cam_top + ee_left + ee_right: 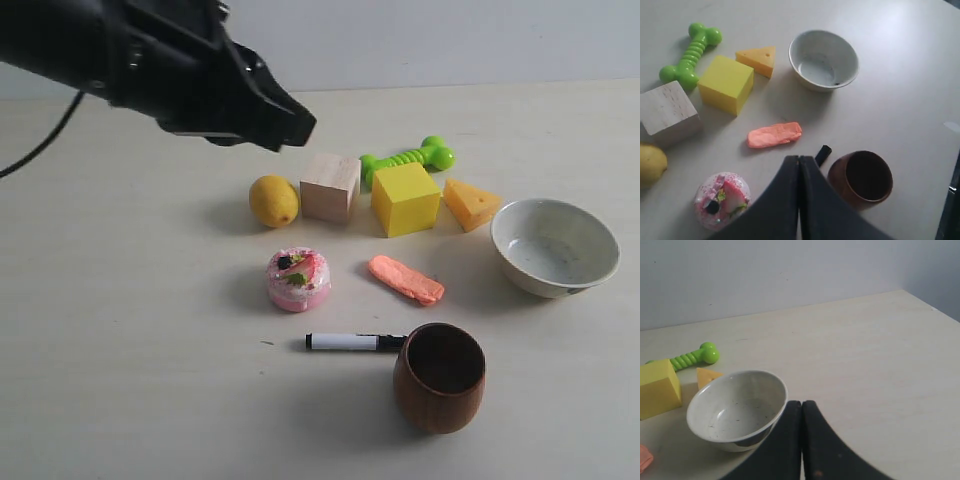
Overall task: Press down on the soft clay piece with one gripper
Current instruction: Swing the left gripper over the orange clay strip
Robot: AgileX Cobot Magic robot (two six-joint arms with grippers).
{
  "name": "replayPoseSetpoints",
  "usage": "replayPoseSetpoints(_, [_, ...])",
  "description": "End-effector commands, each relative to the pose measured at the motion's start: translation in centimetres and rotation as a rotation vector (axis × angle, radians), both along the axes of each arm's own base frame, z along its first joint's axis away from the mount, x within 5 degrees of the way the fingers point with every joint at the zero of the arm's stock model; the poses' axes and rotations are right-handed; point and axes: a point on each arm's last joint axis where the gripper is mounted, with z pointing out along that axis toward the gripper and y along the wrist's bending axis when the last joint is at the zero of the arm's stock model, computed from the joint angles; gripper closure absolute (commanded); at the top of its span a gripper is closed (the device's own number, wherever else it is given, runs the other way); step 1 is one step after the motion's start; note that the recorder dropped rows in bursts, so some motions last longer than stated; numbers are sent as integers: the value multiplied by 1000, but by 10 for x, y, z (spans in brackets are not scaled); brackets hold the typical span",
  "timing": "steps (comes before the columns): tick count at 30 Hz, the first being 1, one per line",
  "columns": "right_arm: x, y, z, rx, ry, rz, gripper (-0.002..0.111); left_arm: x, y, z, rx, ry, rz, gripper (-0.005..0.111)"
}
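The salmon-orange clay piece (406,279) lies flat on the table between the pink cake toy (297,279) and the white bowl (553,246). My left gripper (300,128) hangs well above the table at the upper left, shut and empty. In the left wrist view the clay piece (774,135) lies a little beyond the closed tips of that gripper (799,159), not touching them. My right gripper (801,403) is shut with nothing in it, close to the white bowl (737,410). One end of the clay (644,458) shows at the frame edge there.
A lemon (273,200), wooden cube (331,186), yellow cube (405,198), green bone toy (409,158) and cheese wedge (471,204) stand in a row behind the clay. A black-capped marker (355,342) and brown wooden cup (439,376) sit in front of it.
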Motion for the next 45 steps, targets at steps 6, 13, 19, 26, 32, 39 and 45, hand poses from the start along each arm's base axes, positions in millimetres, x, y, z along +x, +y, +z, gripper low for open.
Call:
replayPoseSetpoints(6, [0, 0, 0, -10, -10, 1, 108, 36, -43, -6, 72, 90, 17, 107])
replayPoseSetpoints(13, [0, 0, 0, -10, -10, 1, 108, 56, -58, -15, 118, 166, 46, 107])
replayPoseSetpoints(19, [0, 0, 0, -10, -10, 1, 108, 55, -67, -32, 211, 157, 64, 107])
replayPoseSetpoints(26, [0, 0, 0, -10, -10, 1, 108, 55, -92, -45, 253, 171, 44, 107])
replayPoseSetpoints(32, [0, 0, 0, -10, -10, 1, 108, 68, -106, -51, 304, 201, 27, 107])
replayPoseSetpoints(39, [0, 0, 0, -10, -10, 1, 108, 82, -112, -59, 399, 217, 43, 107])
replayPoseSetpoints(45, [0, 0, 0, -8, -10, 1, 108, 85, -118, -71, 444, 247, 50, 107])
